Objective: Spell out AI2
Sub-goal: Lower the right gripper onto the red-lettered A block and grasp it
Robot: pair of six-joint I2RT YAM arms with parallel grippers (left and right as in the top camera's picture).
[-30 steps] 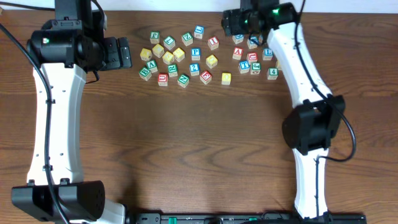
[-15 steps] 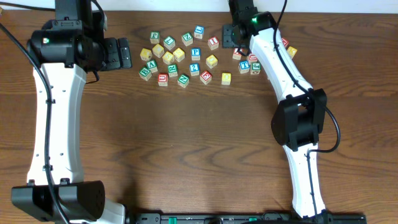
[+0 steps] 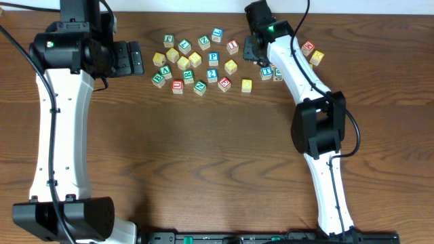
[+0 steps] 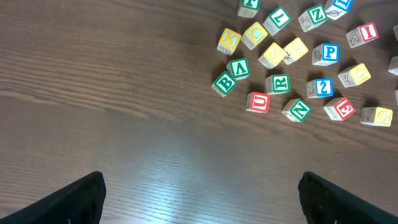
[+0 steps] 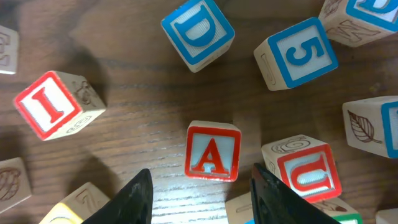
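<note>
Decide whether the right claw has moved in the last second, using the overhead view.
Yes. The right claw has swung down the picture, ending level with and close beside the red I block, which stayed put.

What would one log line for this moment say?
right fingers: open, straddling red A block | red I block, blue 2 block: unplaced | left fingers: open, idle

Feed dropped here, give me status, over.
Left gripper open, empty. Right gripper open over red A cube, not gripping. Red U cube close beside it. Red I cube lies apart.
</note>
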